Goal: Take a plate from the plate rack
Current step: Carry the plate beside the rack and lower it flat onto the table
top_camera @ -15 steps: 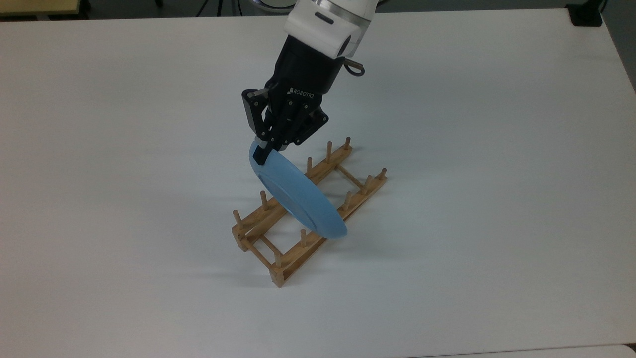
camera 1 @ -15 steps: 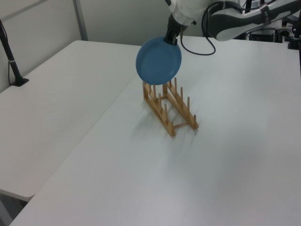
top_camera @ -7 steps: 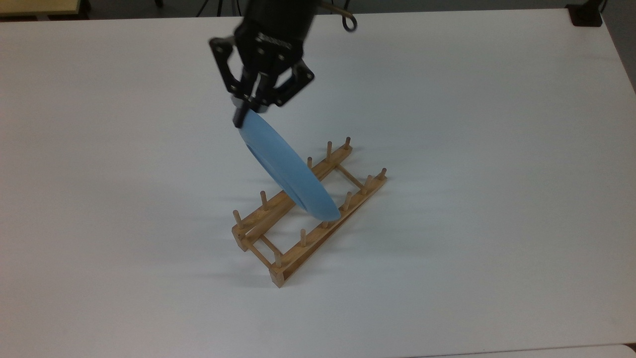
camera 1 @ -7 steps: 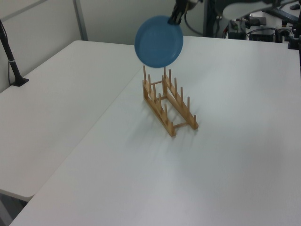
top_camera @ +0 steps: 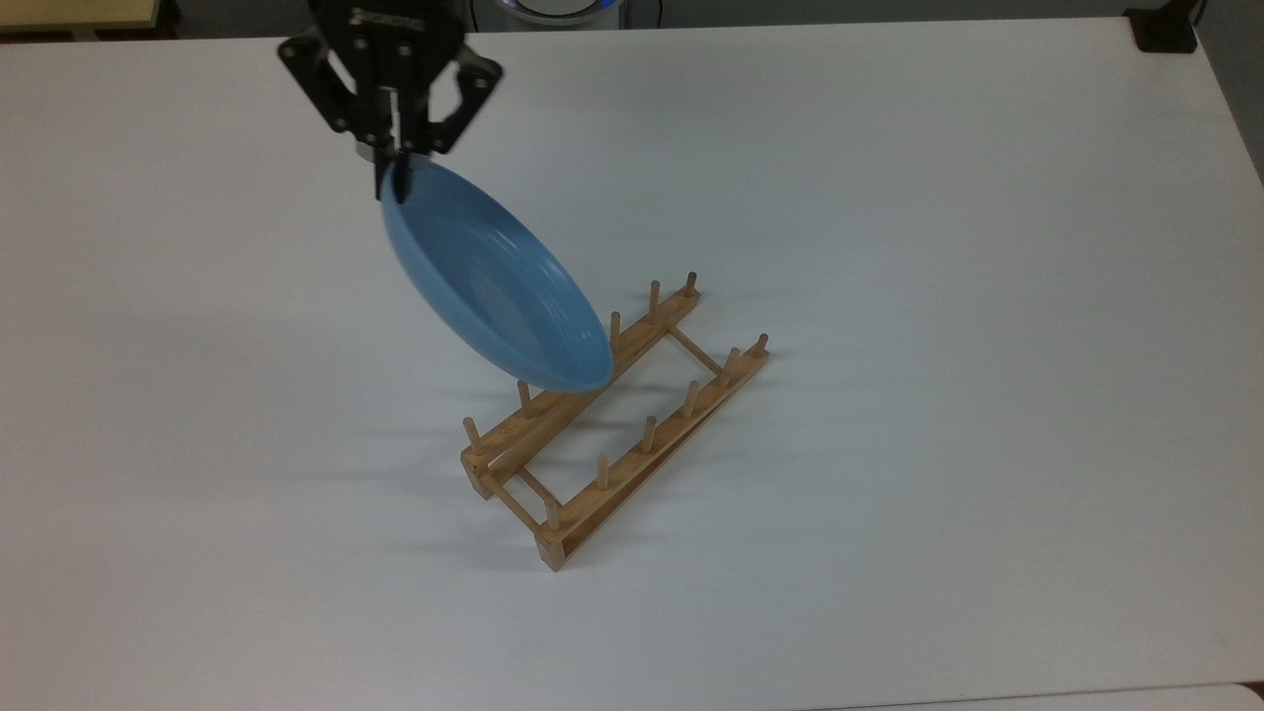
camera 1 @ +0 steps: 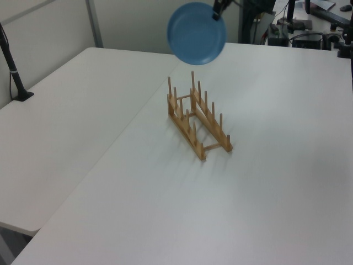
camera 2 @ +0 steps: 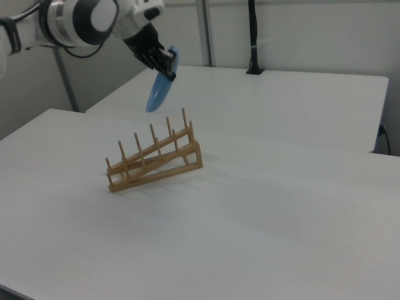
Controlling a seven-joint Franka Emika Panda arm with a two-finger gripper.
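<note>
Raised high above the table's (top_camera: 889, 197) far edge, gripper (top_camera: 387, 170) pointing down, black fingers (top_camera: 380, 183) clamped together on the upper rim of the plate (top_camera: 494, 286). White wrist (camera 2: 94, 22) angled downward in the right view.

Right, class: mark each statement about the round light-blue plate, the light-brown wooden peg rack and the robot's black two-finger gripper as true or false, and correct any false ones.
1. The round light-blue plate hangs in the air, clear of the light-brown wooden peg rack. True.
2. The black two-finger gripper holds the plate by its rim. True.
3. A second plate stands between the rack's pegs. False: the rack holds nothing.
4. The rack lies tipped on its side. False: it stands on the white table, pegs pointing up.
5. The gripper grips the plate's lowest edge. False: it grips the top edge, and the plate hangs below.
</note>
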